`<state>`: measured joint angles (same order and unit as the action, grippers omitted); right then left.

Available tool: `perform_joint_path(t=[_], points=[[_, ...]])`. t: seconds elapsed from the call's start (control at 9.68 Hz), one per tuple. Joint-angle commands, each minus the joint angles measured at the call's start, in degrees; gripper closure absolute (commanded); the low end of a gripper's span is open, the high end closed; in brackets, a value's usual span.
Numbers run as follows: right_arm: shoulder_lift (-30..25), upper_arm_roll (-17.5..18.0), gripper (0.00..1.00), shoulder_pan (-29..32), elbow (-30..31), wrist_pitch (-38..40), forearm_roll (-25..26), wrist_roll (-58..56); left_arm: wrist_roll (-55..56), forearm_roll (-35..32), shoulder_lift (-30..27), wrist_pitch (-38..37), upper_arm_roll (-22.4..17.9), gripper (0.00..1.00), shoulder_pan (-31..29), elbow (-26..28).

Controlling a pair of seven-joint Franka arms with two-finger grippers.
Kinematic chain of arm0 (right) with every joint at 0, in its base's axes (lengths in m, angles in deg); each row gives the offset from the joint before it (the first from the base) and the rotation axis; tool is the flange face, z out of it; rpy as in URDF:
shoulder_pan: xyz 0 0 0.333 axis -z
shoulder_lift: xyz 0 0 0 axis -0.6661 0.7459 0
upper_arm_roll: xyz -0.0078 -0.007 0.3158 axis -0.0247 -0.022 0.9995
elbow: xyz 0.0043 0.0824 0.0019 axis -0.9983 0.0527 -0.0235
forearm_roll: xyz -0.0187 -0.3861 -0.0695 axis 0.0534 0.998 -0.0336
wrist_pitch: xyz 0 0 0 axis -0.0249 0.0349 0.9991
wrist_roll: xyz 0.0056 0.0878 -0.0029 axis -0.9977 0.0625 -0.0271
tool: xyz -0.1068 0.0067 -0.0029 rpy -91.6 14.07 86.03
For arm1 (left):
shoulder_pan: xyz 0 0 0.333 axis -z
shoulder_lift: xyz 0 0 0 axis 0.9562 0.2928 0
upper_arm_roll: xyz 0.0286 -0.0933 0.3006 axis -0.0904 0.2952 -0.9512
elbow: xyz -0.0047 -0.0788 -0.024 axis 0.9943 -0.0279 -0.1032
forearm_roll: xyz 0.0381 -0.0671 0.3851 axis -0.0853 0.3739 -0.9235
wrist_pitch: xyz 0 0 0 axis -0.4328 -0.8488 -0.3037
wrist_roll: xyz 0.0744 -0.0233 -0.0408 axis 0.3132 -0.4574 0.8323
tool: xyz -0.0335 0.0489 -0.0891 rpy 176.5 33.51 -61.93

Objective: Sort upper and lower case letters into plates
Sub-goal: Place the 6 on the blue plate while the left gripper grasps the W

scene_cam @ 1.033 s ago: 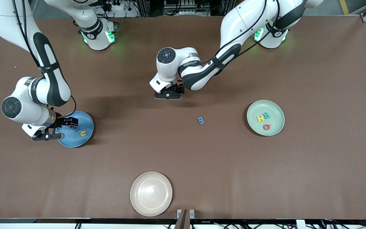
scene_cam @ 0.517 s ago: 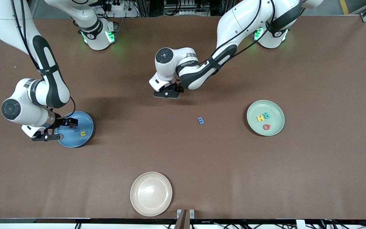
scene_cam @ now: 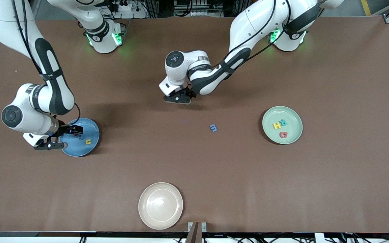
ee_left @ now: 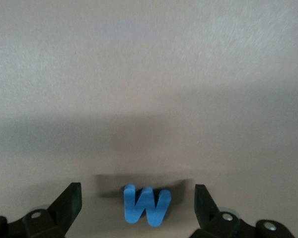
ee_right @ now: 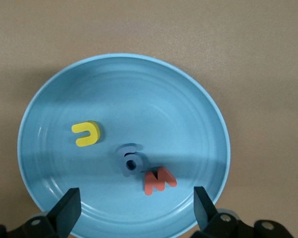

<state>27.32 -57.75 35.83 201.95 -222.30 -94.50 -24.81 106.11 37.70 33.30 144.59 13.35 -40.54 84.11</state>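
Observation:
My left gripper [scene_cam: 178, 98] hangs low over the middle of the table, open, with a blue W [ee_left: 145, 204] lying flat on the cloth between its fingers [ee_left: 69, 201], touching neither. In the front view the hand hides that W. Over the sky blue plate [scene_cam: 92, 128] my right gripper [scene_cam: 62, 137] stands open and holds nothing. That plate [ee_right: 139, 89] holds a yellow u [ee_right: 86, 133], a blue letter [ee_right: 130, 161] and a red m [ee_right: 159, 180]. Another blue letter [scene_cam: 213, 128] lies alone between the plates. The mint green plate [scene_cam: 294, 130] holds a yellow H [scene_cam: 277, 126], a teal R [scene_cam: 283, 123] and a red letter [scene_cam: 283, 134].
A cream-white plate [scene_cam: 160, 206] with nothing in it sits near the table edge closest to the front camera. The brown tablecloth [scene_cam: 333, 185] covers the whole table.
The left hand has shifted slightly toward the arms' bases over the W. The right gripper has barely moved above the blue plate. Both grippers stay open.

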Motion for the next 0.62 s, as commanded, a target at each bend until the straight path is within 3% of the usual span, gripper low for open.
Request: perform_joint_path(t=[0.0, 0.21, 0.41, 0.52], points=[[0.33, 0.74, 0.00, 1.01, -0.96, 0.86, -0.32, -0.20, -1.71, 0.47, -0.57, 0.04, -0.44, 0.00, 0.62, 1.27], [0.42, 0.74, 0.00, 0.93, -0.96, 0.86, -0.32, -0.20, -1.62, 0.47, -0.57, 0.12, -0.44, 0.05, 0.62, 1.28], [0.42, 0.74, 0.00, 0.93, -0.96, 0.86, -0.32, -0.20, -1.62, 0.47, -0.57, 0.56, -0.44, 0.34, 0.62, 1.19], [0.42, 0.74, 0.00, 0.93, -0.96, 0.86, -0.32, -0.20, -1.54, 0.47, -0.48, 0.74, -0.44, 0.36, 0.79, 1.19]])
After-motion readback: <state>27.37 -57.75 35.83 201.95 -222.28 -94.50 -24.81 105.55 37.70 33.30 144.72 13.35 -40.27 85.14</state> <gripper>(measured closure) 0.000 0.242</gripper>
